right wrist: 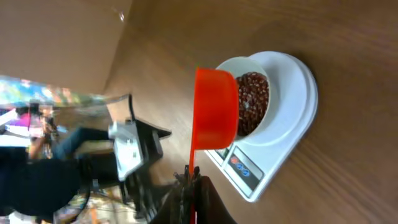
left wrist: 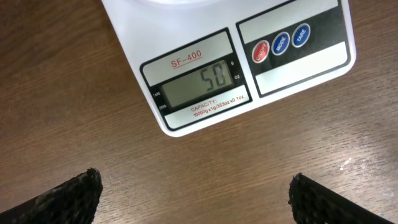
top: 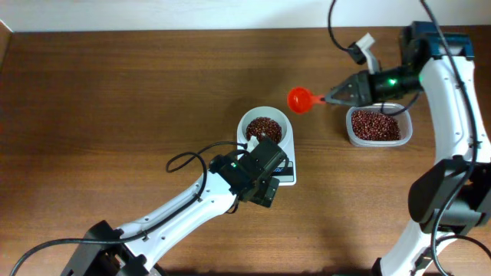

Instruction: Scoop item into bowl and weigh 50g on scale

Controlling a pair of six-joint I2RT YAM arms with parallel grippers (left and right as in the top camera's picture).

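My left gripper (left wrist: 196, 200) hangs released, its black fingertips (left wrist: 78, 194) spread wide over the brown wooden table (top: 115, 92), just in front of the flat white digital kitchen scale (left wrist: 199, 37). Its grey display (left wrist: 200, 84) reads 50. On the scale sits the round white thick-rimmed bowl (top: 244, 126), holding a heap of small dark reddish-brown beans (top: 263, 129). My right gripper (top: 335, 96) is clenched on the handle of a bright red plastic scoop (top: 301, 99), whose cup is between the bowl and the clear plastic rounded-rectangle tub (top: 349, 129). There are more beans in that tub.
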